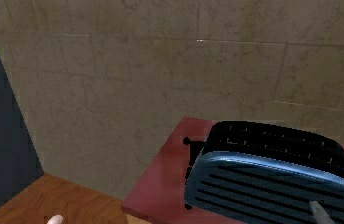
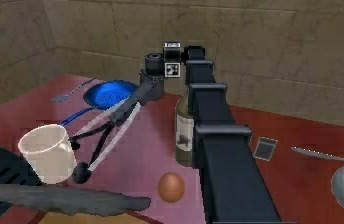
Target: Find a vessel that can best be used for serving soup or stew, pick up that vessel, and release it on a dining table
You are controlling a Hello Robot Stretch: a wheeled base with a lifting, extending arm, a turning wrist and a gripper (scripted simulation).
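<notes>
Arm bar (image 2: pixel 225 165) crowds a bottle (image 2: pixel 185 125) and egg (image 2: pixel 171 186) behind the gripper (image 2: pixel 80 155); whether its fingers (image 2: pixel 108 138) hold anything I cannot tell; the blue bowl (image 2: pixel 108 95) lies near their base, a white cup (image 2: pixel 48 152) at their tips, which a sideways swing could topple

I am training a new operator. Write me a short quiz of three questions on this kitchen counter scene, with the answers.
1. Choose one: the round bowl on the red countertop is A) green, B) blue, C) yellow.
2. True or false: the brown oval egg lies on the countertop, outside the cream ceramic mug.
3. Fill in: in the forward view, the dark blue slotted appliance is a ____.
Key: 1 B; 2 true; 3 toaster.
</notes>
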